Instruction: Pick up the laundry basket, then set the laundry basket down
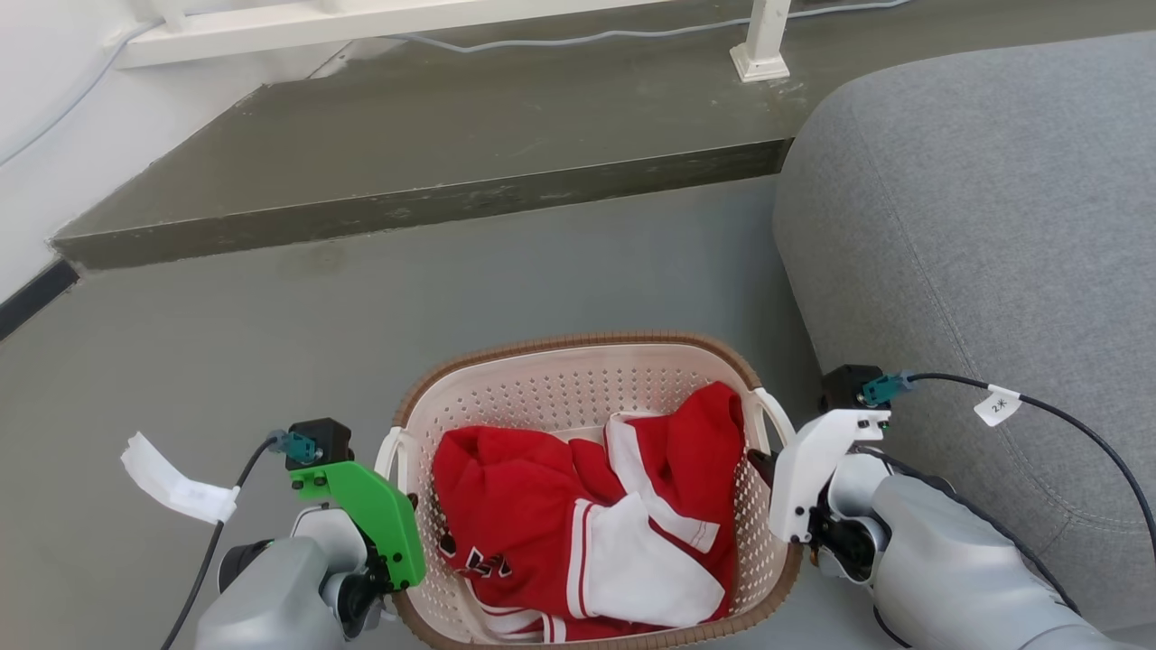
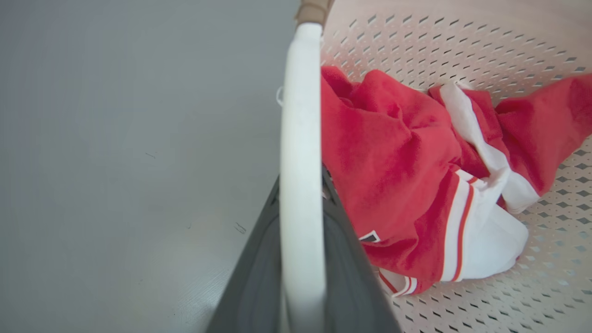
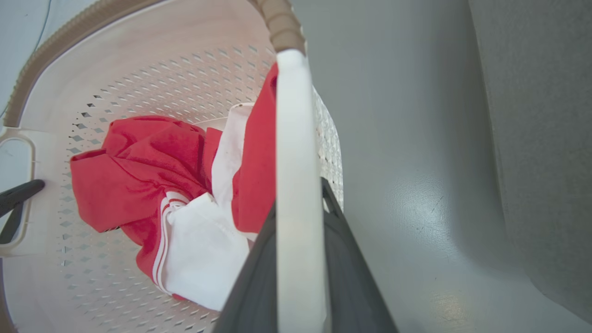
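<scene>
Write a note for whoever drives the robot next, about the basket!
Left gripper: shut on the left handle of the laundry basket.
Right gripper: shut on its right handle.
Basket: between the arms, beside the grey sofa, red-and-white clothing inside.
Done: both handles gripped; I cannot tell if it is off the floor.
Left: lift if needed, then set it down.

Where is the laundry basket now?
Head view, bottom centre: the laundry basket is between the left gripper and the right gripper, both closed on it, with the grey sofa on its right.
</scene>
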`<state>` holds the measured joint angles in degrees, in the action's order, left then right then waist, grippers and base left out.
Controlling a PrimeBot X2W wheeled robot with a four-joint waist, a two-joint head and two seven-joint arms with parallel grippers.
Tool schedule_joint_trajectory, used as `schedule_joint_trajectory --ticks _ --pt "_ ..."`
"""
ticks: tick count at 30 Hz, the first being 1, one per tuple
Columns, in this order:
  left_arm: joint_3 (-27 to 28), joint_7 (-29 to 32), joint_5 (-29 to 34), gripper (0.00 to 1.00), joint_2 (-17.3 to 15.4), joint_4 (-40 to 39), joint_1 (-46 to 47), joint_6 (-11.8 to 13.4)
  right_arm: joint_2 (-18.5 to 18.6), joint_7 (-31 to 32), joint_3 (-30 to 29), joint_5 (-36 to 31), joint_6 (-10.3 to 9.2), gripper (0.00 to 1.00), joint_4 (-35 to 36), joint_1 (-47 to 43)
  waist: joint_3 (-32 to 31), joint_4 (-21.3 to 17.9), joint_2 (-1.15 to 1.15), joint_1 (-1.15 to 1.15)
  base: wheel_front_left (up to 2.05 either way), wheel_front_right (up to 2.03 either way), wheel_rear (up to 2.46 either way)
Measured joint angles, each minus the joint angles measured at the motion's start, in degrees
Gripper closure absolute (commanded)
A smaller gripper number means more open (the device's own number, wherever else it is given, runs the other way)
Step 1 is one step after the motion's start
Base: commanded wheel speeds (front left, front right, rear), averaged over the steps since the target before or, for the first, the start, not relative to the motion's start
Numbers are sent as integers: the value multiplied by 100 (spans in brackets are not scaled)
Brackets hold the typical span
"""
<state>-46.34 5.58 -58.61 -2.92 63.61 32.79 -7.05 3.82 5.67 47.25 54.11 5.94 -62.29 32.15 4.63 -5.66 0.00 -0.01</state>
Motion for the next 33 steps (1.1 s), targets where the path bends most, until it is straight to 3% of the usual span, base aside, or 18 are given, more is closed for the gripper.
schedule_joint_trajectory --ticks 23,33 --pt "-71 -9 -74 100 11 27 1 1 1 -8 176 142 0 100 -76 24 10 -34 0 0 0 0 0" --pt "-88 -145 -67 100 -19 -19 201 1 12 -103 194 159 0 100 -76 265 311 -57 0 0 0 0 0"
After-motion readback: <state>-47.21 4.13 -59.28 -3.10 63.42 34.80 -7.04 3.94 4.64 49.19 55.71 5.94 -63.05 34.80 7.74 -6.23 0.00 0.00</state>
